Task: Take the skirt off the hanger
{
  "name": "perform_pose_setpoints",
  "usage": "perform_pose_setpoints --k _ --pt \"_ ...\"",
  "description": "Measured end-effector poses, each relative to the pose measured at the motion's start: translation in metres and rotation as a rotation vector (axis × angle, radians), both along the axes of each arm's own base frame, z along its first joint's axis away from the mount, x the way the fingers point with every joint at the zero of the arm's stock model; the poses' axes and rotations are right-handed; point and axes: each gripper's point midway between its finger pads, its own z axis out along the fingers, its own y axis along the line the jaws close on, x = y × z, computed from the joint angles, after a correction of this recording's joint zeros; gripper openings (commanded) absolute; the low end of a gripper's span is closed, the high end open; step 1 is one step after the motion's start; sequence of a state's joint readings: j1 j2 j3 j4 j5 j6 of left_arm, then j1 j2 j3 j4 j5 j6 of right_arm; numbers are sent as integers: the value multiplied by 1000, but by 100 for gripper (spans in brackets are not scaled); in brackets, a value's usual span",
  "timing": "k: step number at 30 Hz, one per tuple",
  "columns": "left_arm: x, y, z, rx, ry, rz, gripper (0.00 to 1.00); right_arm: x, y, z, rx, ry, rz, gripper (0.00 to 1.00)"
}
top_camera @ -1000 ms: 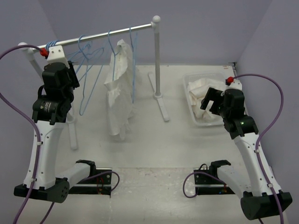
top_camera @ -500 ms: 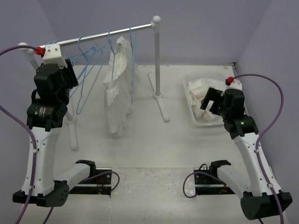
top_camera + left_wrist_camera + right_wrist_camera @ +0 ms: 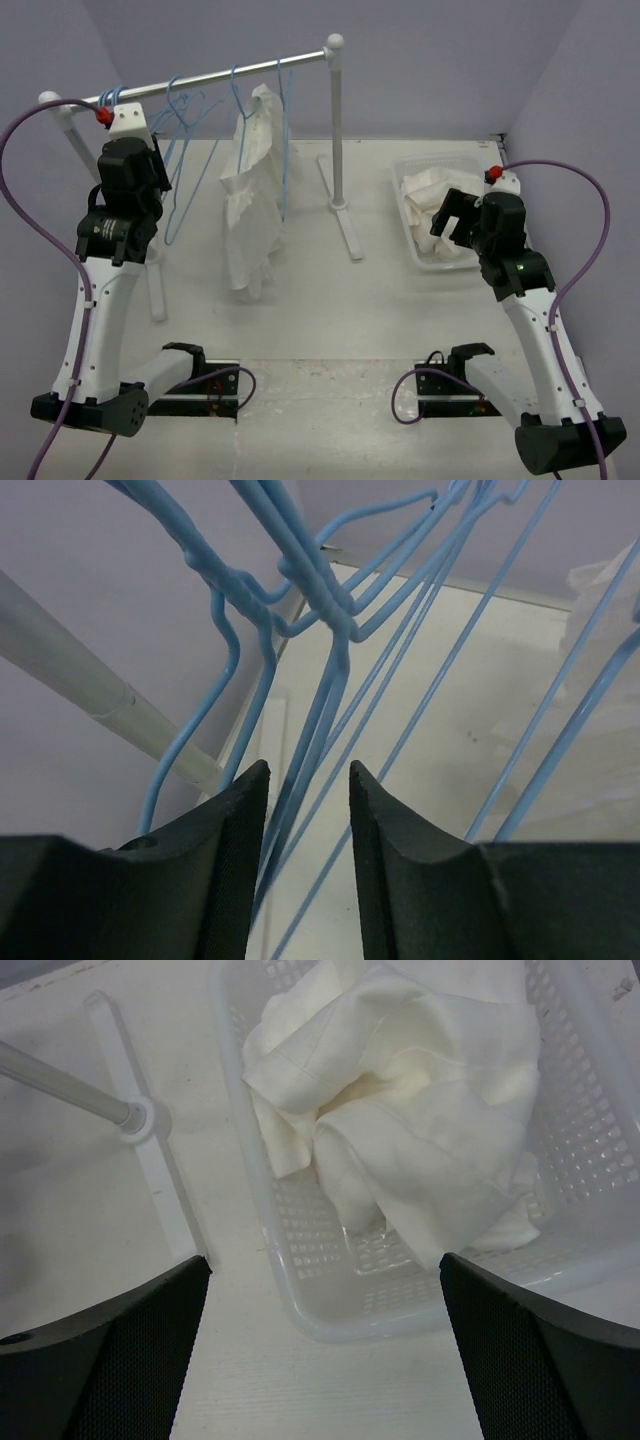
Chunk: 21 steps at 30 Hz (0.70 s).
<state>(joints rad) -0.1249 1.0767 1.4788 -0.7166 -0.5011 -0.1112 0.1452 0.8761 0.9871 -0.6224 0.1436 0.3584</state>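
Observation:
The skirt (image 3: 428,190) lies crumpled as white cloth in the clear plastic basket (image 3: 412,166), off any hanger. My right gripper (image 3: 450,215) hovers open just short of the basket's near rim (image 3: 350,1325), nothing between its fingers (image 3: 325,1260); the skirt (image 3: 420,1110) fills the basket's middle. Several bare blue wire hangers (image 3: 185,170) hang from the rail (image 3: 220,75). My left gripper (image 3: 150,160) is up among them, jaws partly apart (image 3: 308,770). Blue hanger wires (image 3: 330,610) run through the gap close to the left finger, not pinched.
A long, narrow white garment (image 3: 255,190) with dangling ends hangs on a blue hanger near the rail's middle, also at the right edge of the left wrist view (image 3: 600,590). The rack's right post (image 3: 336,130) and foot (image 3: 345,230) stand between it and the basket.
My left arm swung left and then back right among the hangers, which swayed with it, and its jaws narrowed slightly. The right arm has not moved.

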Motion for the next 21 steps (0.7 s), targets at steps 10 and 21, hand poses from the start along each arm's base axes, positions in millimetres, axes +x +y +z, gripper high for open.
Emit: perform_pose_setpoints --k 10,21 --pt "-8 0 -4 -10 -4 0 25 -1 0 0 -1 3 0 99" --pt "-12 -2 4 -26 -27 -11 0 -1 0 -1 -1 4 0 99"
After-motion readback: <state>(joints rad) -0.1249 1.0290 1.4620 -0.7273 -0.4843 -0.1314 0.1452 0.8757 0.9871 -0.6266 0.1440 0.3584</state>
